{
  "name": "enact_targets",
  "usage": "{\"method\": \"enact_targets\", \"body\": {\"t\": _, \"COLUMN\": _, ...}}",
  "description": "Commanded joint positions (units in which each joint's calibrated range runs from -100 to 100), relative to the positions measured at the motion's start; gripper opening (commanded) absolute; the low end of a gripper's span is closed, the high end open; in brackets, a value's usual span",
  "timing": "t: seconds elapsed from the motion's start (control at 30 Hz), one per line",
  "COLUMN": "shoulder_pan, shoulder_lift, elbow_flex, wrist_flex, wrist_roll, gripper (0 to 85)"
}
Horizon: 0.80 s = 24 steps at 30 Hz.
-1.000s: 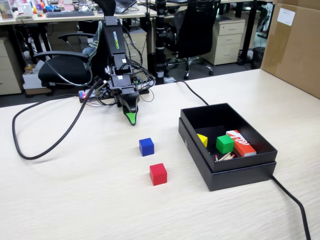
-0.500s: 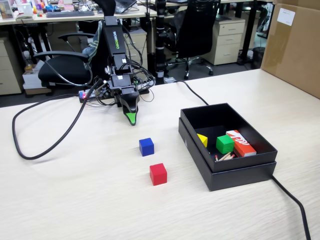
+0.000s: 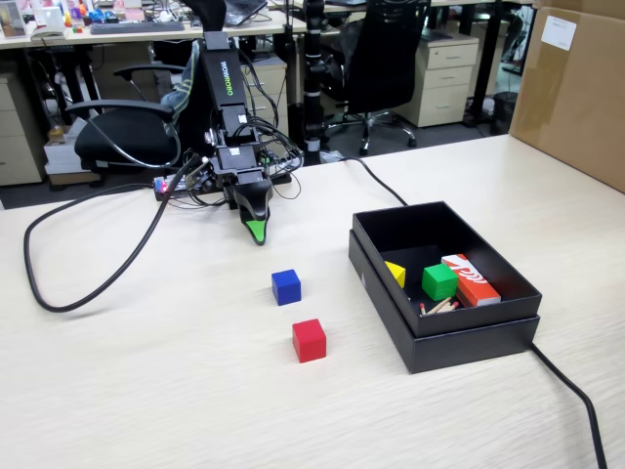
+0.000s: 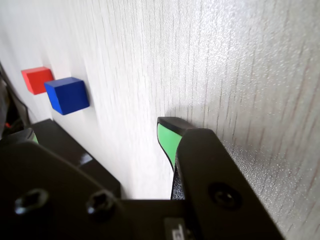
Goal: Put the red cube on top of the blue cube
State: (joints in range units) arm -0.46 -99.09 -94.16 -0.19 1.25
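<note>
The red cube [image 3: 309,340] sits on the pale wooden table, in front of the blue cube [image 3: 286,286], a small gap between them. In the wrist view the blue cube [image 4: 67,95] lies at upper left with the red cube [image 4: 36,80] just beyond it. My gripper [image 3: 256,233] hangs tip-down close above the table, behind the blue cube and apart from both cubes. In the wrist view my gripper [image 4: 99,130] shows its green-padded jaws apart with bare table between them, and it holds nothing.
An open black box [image 3: 439,337] stands to the right of the cubes and holds a green cube [image 3: 438,281], a yellow piece [image 3: 395,274] and an orange-red box [image 3: 471,278]. Black cables [image 3: 88,283] loop at left and trail at right. A cardboard box [image 3: 576,88] stands at far right.
</note>
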Motion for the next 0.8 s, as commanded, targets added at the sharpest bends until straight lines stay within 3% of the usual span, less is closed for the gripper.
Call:
{"method": "enact_targets", "body": {"t": 0.0, "shoulder_pan": -0.5, "shoulder_lift": 0.4, "elbow_flex": 3.0, "wrist_flex": -5.1, "wrist_roll": 0.0, "gripper": 47.9}}
{"method": "enact_targets", "body": {"t": 0.4, "shoulder_pan": 1.4, "shoulder_lift": 1.7, "elbow_flex": 32.3, "wrist_flex": -29.9, "wrist_roll": 1.8, "gripper": 47.7}}
{"method": "enact_targets", "body": {"t": 0.77, "shoulder_pan": 1.7, "shoulder_lift": 25.7, "elbow_flex": 68.5, "wrist_flex": -42.9, "wrist_roll": 1.8, "gripper": 47.2}}
